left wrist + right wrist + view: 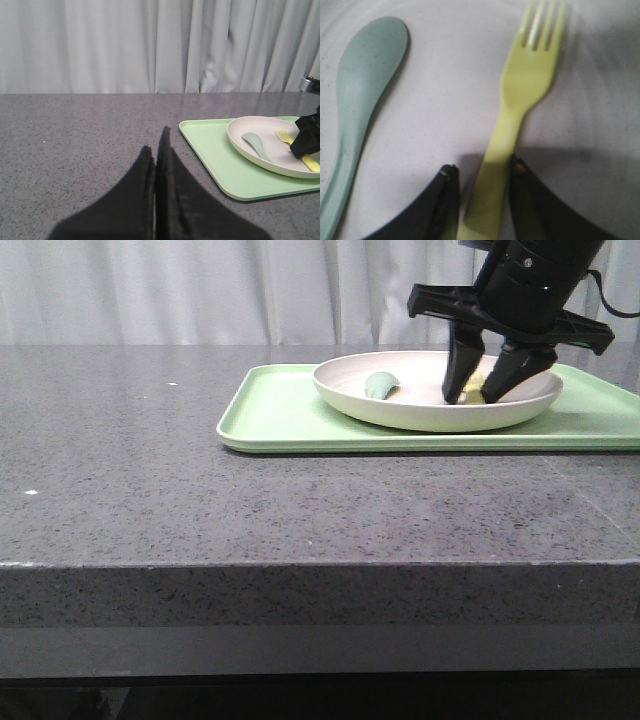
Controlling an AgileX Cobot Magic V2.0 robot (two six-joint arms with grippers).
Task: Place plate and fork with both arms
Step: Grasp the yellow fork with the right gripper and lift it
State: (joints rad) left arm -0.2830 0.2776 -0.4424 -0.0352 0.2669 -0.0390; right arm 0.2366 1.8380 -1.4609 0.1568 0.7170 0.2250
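The cream plate (430, 412) rests on the light-green tray (280, 410) at the right of the table. The pale-yellow fork (527, 85) lies in the plate, tines pointing away from my right gripper. My right gripper (482, 395) is down inside the plate, its jaws open on either side of the fork's handle, with a gap on one side (482, 170). In the front view only a bit of the fork (476, 390) shows between the fingers. My left gripper (157, 145) is shut and empty above the bare table, left of the tray; it is out of the front view.
A grey-green spoon-like utensil (381, 385) lies in the plate's left half, beside the fork (365, 75). The tray's raised edge (215, 150) lies right of the left gripper. The dark stone table (120, 470) extends left; a white curtain hangs behind.
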